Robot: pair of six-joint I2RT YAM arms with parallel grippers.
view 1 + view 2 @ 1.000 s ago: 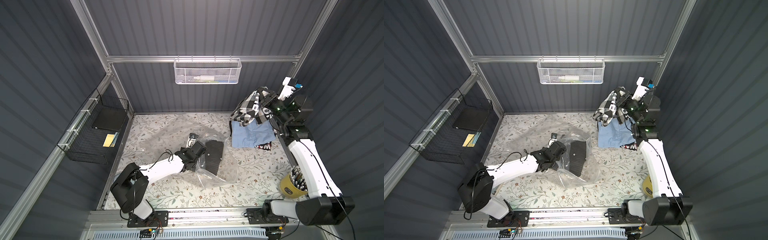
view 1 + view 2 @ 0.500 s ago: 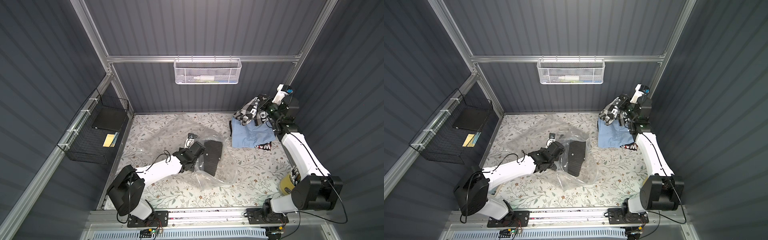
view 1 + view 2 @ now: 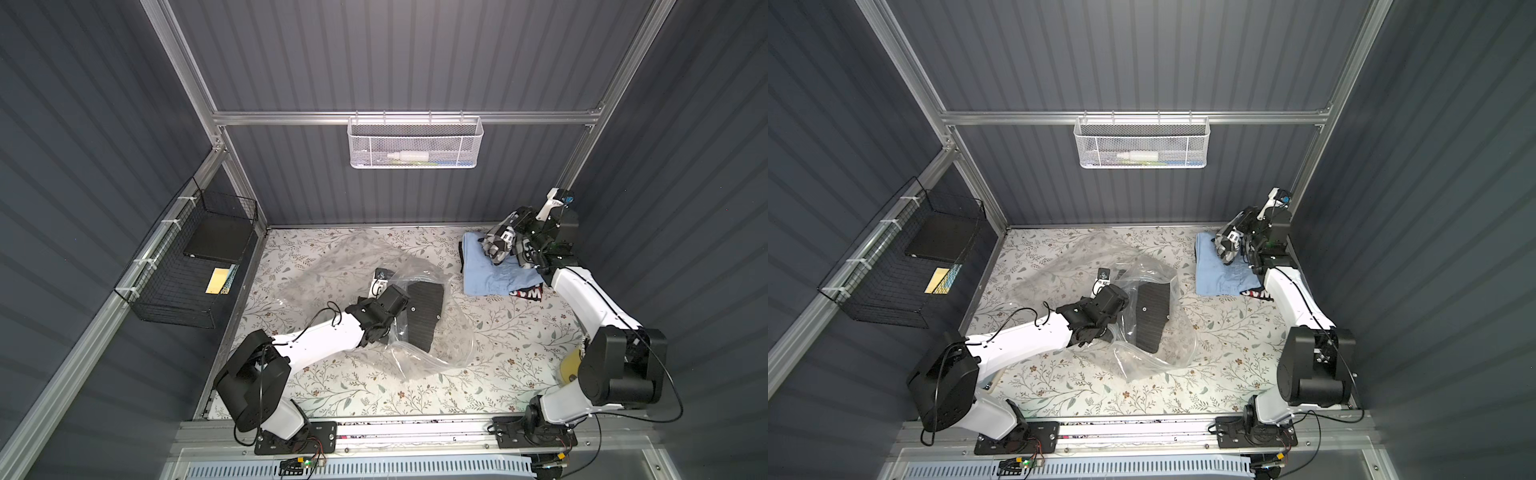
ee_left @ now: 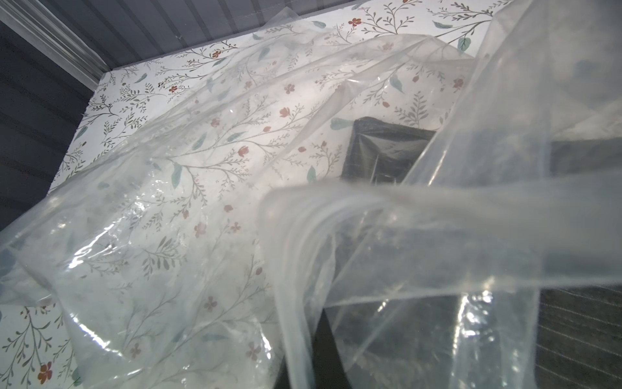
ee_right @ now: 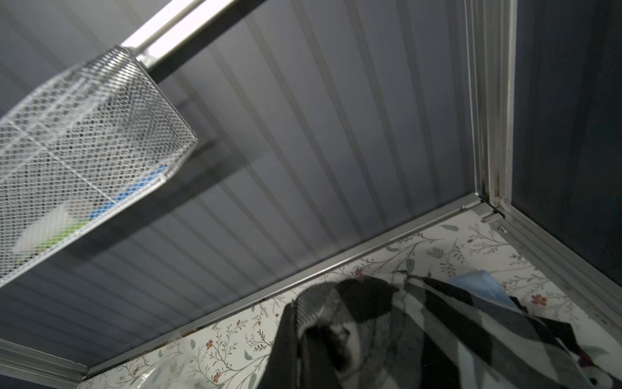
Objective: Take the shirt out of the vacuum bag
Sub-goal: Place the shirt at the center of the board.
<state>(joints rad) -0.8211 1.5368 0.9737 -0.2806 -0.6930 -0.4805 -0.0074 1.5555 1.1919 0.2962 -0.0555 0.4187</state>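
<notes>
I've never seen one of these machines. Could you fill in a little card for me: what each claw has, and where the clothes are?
Left claw: shut on the edge of the vacuum bag
Right claw: shut on the checked shirt
Shirt's place: out of the bag, over the light blue folded cloth in the far right corner
Seen through the bag: dark folded garment

Clear, crinkly vacuum bag (image 3: 453, 345) (image 3: 1179, 340) (image 4: 168, 235), rumpled and puffed up in the middle of the table (image 3: 374, 395), folded dark pinstriped cloth (image 3: 424, 307) inside. Black-and-white checked shirt (image 3: 498, 245) (image 5: 437, 336), bunched, outside the bag, over blue clothes (image 3: 490, 274) at the far right corner.
</notes>
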